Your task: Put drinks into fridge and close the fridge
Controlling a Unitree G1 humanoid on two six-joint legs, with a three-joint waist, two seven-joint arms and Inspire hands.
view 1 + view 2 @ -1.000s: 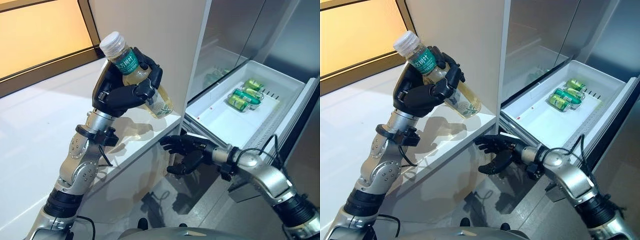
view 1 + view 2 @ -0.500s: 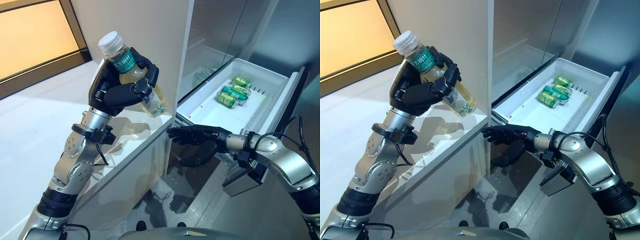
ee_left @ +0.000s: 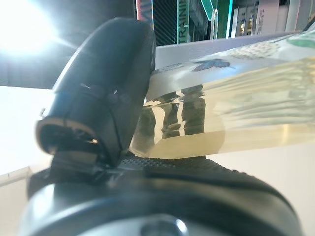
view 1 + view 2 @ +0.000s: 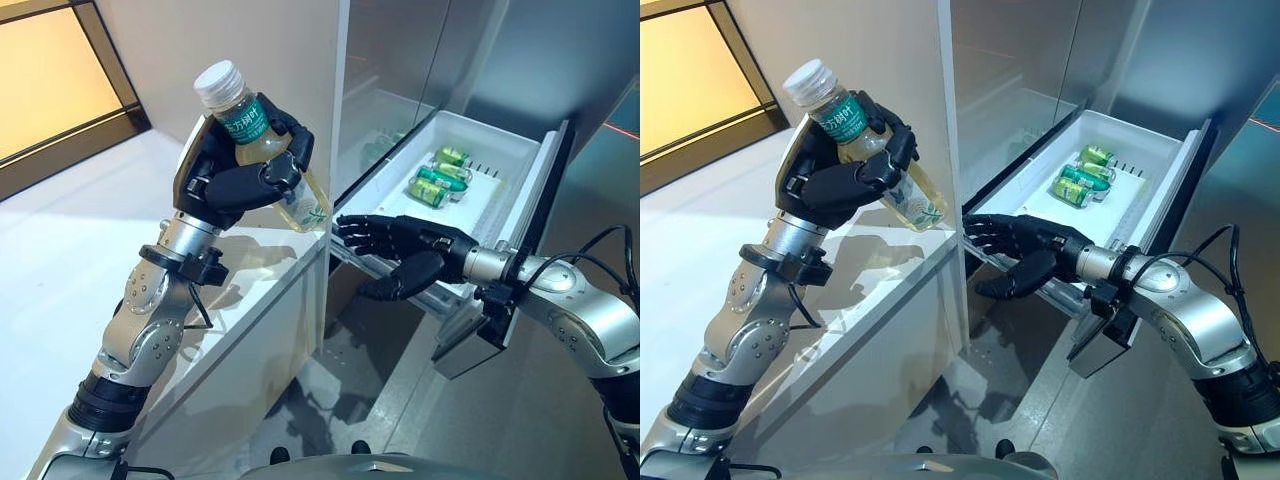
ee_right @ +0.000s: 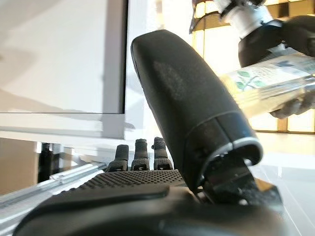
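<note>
A clear bottle of pale yellow drink, with a white cap and a green label, is held tilted above the white counter; my left hand is shut on it, as the left wrist view confirms by the bottle against the thumb. To the right, the fridge's white drawer stands pulled out, with several green cans lying at its far end. My right hand hovers open at the drawer's near left corner, fingers stretched toward the counter's edge, holding nothing.
A white counter runs along the left, ending at the edge beside the drawer. A tall white fridge wall rises behind the bottle. Grey floor lies below the drawer.
The camera has swung, shifting the scene left. My right hand has risen from below the counter's edge to the drawer's near corner. The left hand still holds the bottle.
</note>
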